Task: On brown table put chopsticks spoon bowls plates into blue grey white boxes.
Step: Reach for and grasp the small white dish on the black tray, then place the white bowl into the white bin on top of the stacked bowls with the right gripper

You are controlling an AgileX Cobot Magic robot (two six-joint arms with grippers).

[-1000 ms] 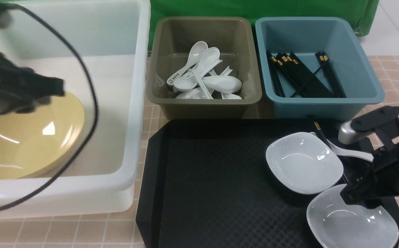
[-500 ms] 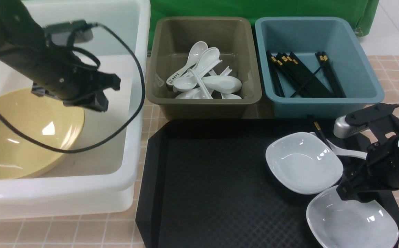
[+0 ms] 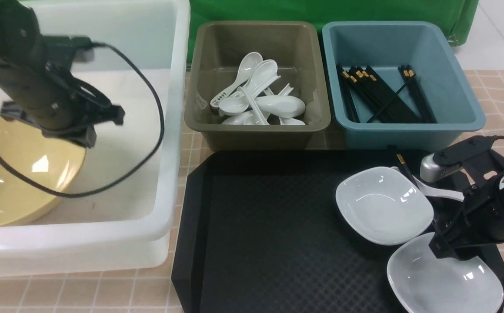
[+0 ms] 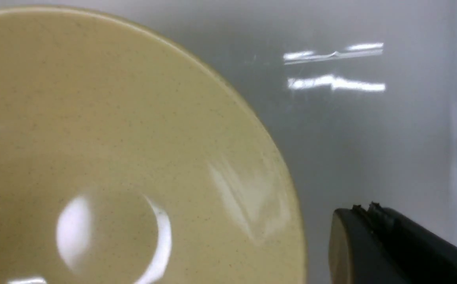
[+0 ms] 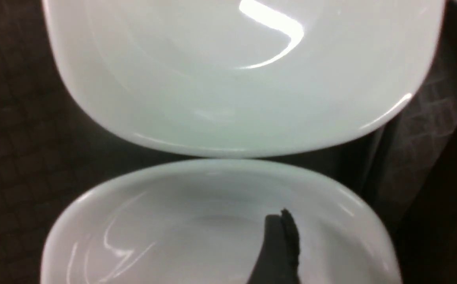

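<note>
A yellow bowl (image 3: pixel 12 182) lies in the white box (image 3: pixel 165 182), also in the left wrist view (image 4: pixel 125 157). My left gripper (image 3: pixel 101 126) hovers shut and empty beside the bowl's rim, its tips together (image 4: pixel 364 207). Two white plates sit on the black tray (image 3: pixel 269 243): the far one (image 3: pixel 382 204) and the near one (image 3: pixel 443 282). My right gripper (image 3: pixel 445 252) is open and empty, just above the near plate's far rim (image 5: pixel 281 219). A white spoon (image 3: pixel 445 194) and a black chopstick (image 3: pixel 402 161) lie behind the plates.
The grey-brown box (image 3: pixel 258 130) holds several white spoons. The blue box (image 3: pixel 408 130) holds several black chopsticks. The left arm's cable (image 3: pixel 147 108) loops over the white box. The tiled brown table (image 3: pixel 104 291) shows in front.
My left arm swung right, then drew back left over the white box. The yellow bowl has shifted left. My right gripper stayed over the near plate with small moves.
</note>
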